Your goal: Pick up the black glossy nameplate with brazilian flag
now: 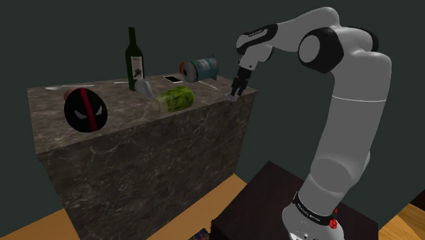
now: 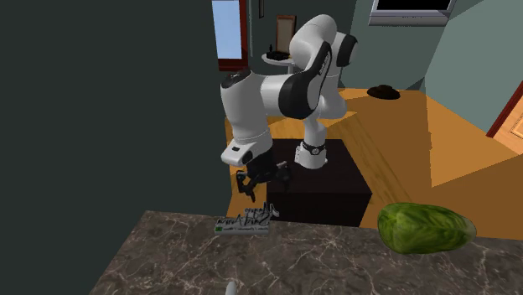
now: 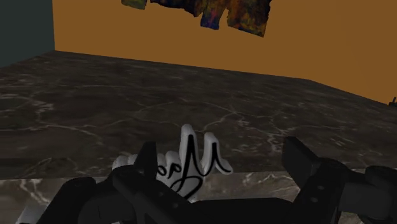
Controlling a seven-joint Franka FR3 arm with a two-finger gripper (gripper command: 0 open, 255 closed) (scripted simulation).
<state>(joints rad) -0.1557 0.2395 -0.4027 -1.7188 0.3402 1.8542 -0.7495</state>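
Gripper: in the wrist view the gripper [image 3: 221,147] was the closest thing to me. Its two black fingers stood well apart and clamped on nothing. I saw it pointing down at the desk's near edge in the shoulder view [image 1: 235,90] and the second exterior view [image 2: 261,180].
Nameplate: the nameplate [image 3: 191,159] sat in the gap between the fingers, and the finger on one side was clearly not touching it. It read to me as pale, raised script lettering. It lay on the desk right at the edge, directly under the gripper [image 1: 232,99], with a small green patch at one end [image 2: 245,223].
Desk: the desk [image 1: 136,157] was a dark, veined, stone-look block. Its top ran on ahead of the gripper [image 3: 95,108].
Green object: a green object [image 1: 175,99] lay on its side and was the nearest other thing to the gripper, toward the shoulder view's left. I also saw it in the second exterior view [image 2: 426,228].
Can: a can [image 1: 201,68] lay tipped over, beyond the gripper and near it.
Bottle: a dark bottle [image 1: 135,58] stood upright, farther from the gripper than the green object.
Black ball: a black ball [image 1: 86,109] with a red stripe was the thing farthest from the gripper.
Stand: the dark stand [image 1: 272,204] stood on an orange floor, below and behind the gripper.
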